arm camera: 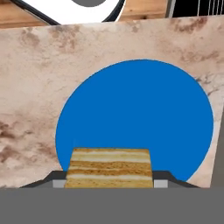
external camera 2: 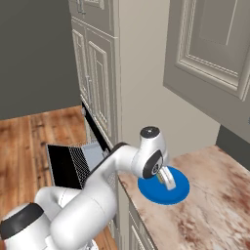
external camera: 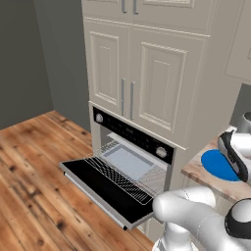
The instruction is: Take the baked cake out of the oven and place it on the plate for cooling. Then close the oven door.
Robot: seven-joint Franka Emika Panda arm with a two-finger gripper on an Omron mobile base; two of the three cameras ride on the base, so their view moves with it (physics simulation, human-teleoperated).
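Mottled beige stone counter [external camera 2: 215,195] beside tall cream panelled cabinets [external camera: 147,83]. Flat round blue plate [arm camera: 135,118] lies on it near the edge. My two-finger gripper [external camera 2: 166,179] hangs over the plate, jaws closed on the small orange-tan layered cake block [arm camera: 109,168]; whether the cake touches the plate I cannot tell. Black-fronted oven [external camera: 135,139] stands with its black glass door [external camera: 105,188] folded down, grey tray [external camera: 126,161] on the wire rack [external camera: 120,179].

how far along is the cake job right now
Done: the cake is out of the oven. In hand: the gripper holds it between its fingers over the blue plate on the counter, not yet released. Left: set it down, then close the oven door, which hangs open.
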